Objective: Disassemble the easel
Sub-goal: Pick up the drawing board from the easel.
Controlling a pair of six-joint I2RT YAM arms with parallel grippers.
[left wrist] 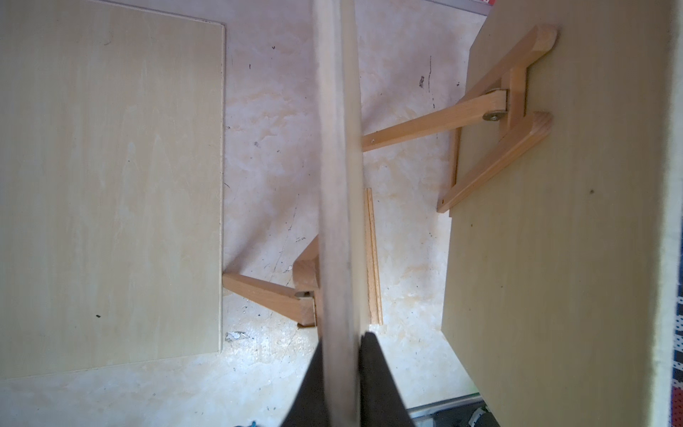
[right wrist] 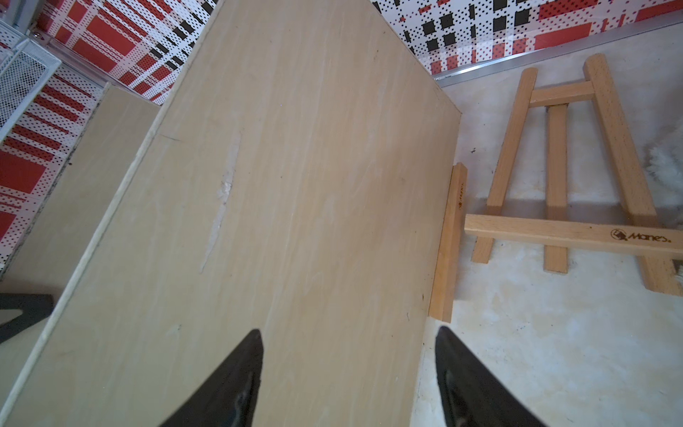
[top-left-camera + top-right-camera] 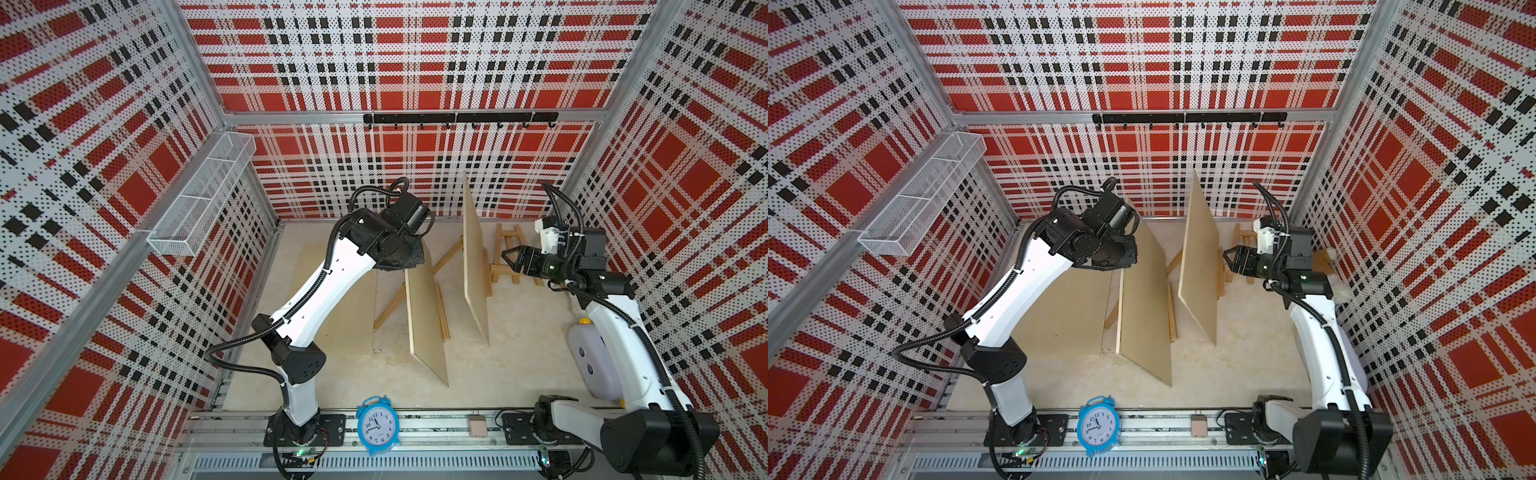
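Note:
A thin plywood board (image 3: 428, 324) (image 3: 1146, 316) stands on edge on a small wooden easel (image 1: 269, 292). My left gripper (image 1: 342, 344) is shut on that board's (image 1: 338, 185) upper edge, one black finger on each face; in both top views the wrist hides the jaws. A second board (image 3: 476, 257) (image 2: 295, 185) leans on another easel (image 1: 499, 122). A third board (image 3: 349, 328) (image 1: 111, 185) lies flat on the table. My right gripper (image 3: 508, 259) (image 2: 349, 332) hangs open beside the second board, holding nothing. A bare easel (image 3: 505, 257) (image 2: 554, 177) lies flat just behind it.
A blue alarm clock (image 3: 376, 424) stands on the front rail, with a small tan block (image 3: 477, 426) to its right. A lilac-white object (image 3: 590, 361) lies by the right arm's base. A wire basket (image 3: 199, 199) hangs on the left wall, a hook rail (image 3: 457, 118) on the back wall.

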